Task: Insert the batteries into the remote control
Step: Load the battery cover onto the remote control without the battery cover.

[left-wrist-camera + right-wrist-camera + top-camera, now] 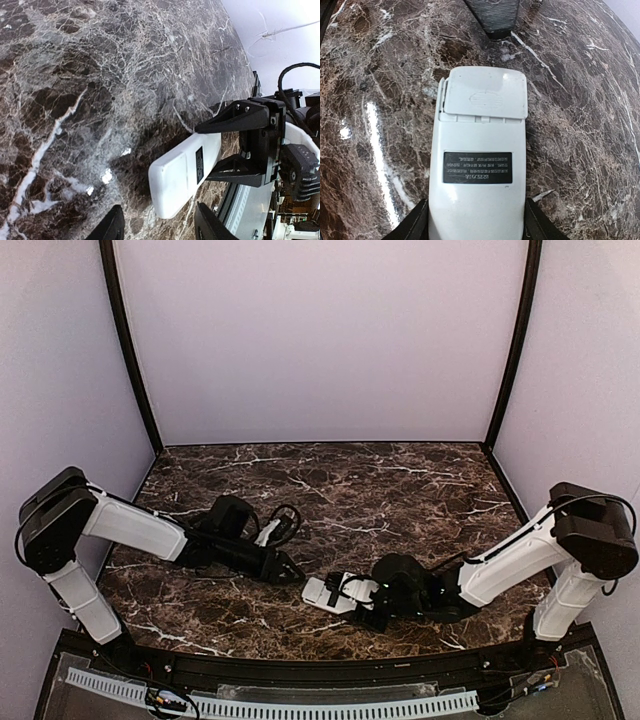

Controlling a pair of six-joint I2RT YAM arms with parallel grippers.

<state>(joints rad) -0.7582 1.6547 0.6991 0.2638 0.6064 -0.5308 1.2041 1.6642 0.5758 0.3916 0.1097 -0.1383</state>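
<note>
The remote control lies back-up on the marble table, its black label showing. Its battery cover sits on the far end, slightly askew. My right gripper is shut on the remote's near end, one finger pressed to each long side. My left gripper is open, its fingers standing just short of the remote's cover end without touching it. The batteries are out of view.
The right gripper's black body stands close behind the remote in the left wrist view. A black cable loop lies beside the left arm. The table's front rail runs just behind both arm bases.
</note>
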